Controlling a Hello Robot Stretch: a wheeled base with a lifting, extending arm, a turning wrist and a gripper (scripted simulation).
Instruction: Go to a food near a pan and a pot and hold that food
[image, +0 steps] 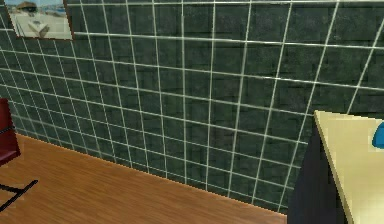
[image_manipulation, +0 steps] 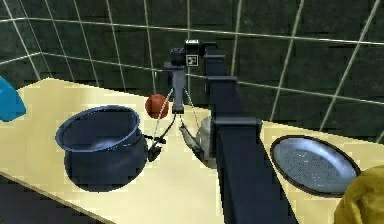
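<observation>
Pincer is out over the counter on the end of my arm. The pincer is open and holds nothing; the target sits on the counter right by my fingers.

Target is the red round fruit. It could be an apple or a tomato; I can't tell which. It's just left of my fingers in the arm side view. Touching or only beside: can't tell.

Landmarks check out:
- The dark pot is near the pincer, on the same side as the fruit and closer to me.
- The pan is on the far side of my arm, well apart from the pincer.
- A grey rounded object sits just past my fingers and is partly hidden by the arm.

Handling estimate:
- It looks light, so lifting it shouldn't be a problem.
- The skin is smooth and the shape is round, so it will roll if nudged and may slip if taken off-centre.
- An apple would be firm. A tomato would be soft and bruise easily, so I'd assume the softer case and keep force low.
- Best hold is across the widest part, one finger each side, pads level with the middle. Too high and it would likely squirt out downward.

Risk: a sideways bump sends it toward the pot wall. I'd come down straight, not sweep in.

Ahead of my base: tiled wall and a corner of the same counter.
</observation>
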